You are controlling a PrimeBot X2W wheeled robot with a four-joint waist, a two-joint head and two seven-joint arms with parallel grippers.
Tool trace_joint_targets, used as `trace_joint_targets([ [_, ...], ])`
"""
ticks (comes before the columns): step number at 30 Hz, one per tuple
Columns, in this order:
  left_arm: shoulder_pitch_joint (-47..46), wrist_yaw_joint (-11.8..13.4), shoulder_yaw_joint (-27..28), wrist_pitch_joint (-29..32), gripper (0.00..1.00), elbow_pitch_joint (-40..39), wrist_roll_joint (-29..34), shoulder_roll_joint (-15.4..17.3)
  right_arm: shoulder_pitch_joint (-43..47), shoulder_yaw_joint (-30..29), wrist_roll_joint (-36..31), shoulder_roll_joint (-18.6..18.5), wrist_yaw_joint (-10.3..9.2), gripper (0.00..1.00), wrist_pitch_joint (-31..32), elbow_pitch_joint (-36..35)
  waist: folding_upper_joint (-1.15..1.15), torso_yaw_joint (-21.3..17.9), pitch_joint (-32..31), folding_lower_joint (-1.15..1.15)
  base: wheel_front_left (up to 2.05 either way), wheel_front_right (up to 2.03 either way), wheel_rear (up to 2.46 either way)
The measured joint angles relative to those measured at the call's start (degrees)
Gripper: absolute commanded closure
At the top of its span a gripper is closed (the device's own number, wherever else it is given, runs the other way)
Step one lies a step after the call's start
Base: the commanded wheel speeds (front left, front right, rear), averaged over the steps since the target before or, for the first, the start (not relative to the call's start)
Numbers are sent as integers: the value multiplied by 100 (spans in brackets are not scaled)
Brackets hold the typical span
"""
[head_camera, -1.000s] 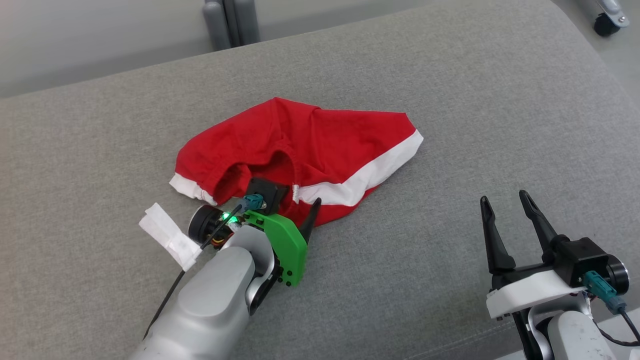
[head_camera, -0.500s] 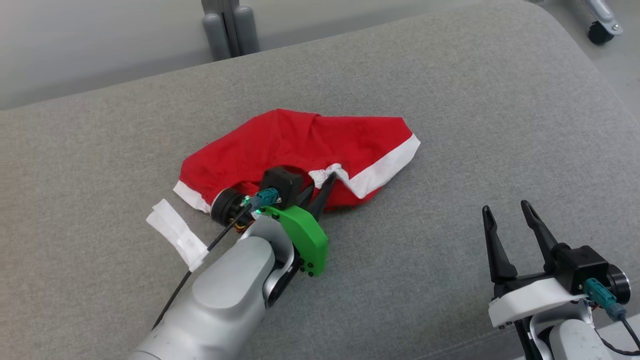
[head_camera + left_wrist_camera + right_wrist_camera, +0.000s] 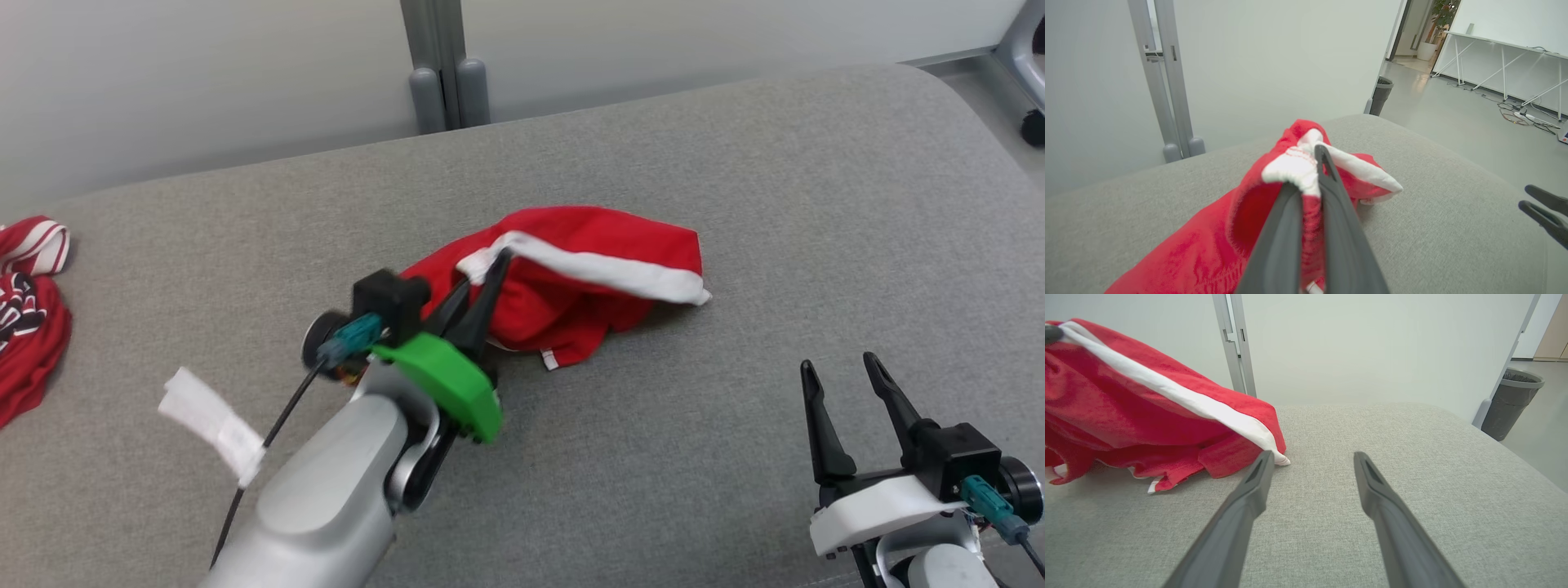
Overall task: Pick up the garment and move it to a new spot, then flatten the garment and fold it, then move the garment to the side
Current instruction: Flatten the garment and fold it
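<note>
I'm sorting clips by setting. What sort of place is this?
Probably an office or lab, not a home: a long white trestle-legged table, loose cables on the bare grey floor, and a dark grey waste bin beside a pale partition wall.

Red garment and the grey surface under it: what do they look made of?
The red garment looks like soft matte knit, perhaps cotton: it drapes and creases limply; its white band is puckered like elastic. The grey surface looks like woven upholstery fabric, with fine visible weave.
</note>
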Motion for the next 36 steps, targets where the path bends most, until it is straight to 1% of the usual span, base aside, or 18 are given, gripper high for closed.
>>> trace_joint_targets([
  [2,450,37,186,0,100,-80,-181,187,23,-42,-9,-2,0,0,0,0,0,82,-24,0,0,0,0],
  [5,957,116,375,0,100,-101,-266,441,27,-76,-35,-1,0,0,0,-3,0,187,-31,0,0,0,0],
  [9,1385,189,628,0,100,15,-375,653,30,-100,-60,-2,0,0,0,-5,0,319,-17,0,0,0,0],
  [15,1547,153,781,-1,100,250,-422,639,15,-71,-92,-1,0,0,0,3,0,455,8,0,0,0,0],
  [20,1581,86,907,-1,100,375,-293,581,3,-56,-111,-1,0,0,0,3,0,489,27,0,0,0,0],
  [21,1608,83,946,-1,90,391,-256,568,2,-55,-116,-1,0,0,0,3,0,490,29,0,0,0,0],
  [22,1640,82,991,0,76,416,-210,555,-1,-54,-123,-1,0,0,0,3,0,491,33,0,0,0,0],
  [23,1669,76,1053,-1,65,435,-172,538,-5,-53,-133,-1,0,0,0,3,0,489,37,0,0,0,0],
  [24,1692,70,1109,-1,56,447,-143,523,-13,-53,-137,-1,0,0,0,3,0,488,40,0,0,0,0],
  [25,1727,51,1162,-1,30,457,-97,505,-20,-55,-140,-1,0,0,0,3,0,485,43,0,0,0,0],
  [26,1755,49,1223,-1,0,454,-31,499,-23,-59,-144,-1,0,0,0,3,0,485,45,0,0,0,0],
  [32,1986,8,1706,-1,0,234,316,426,-31,-79,-144,-1,0,0,0,16,0,508,19,0,0,0,0],
  [36,2257,-4,2064,-2,0,-45,583,427,-29,-114,-149,-1,0,0,0,27,0,539,-34,0,0,0,0],
])
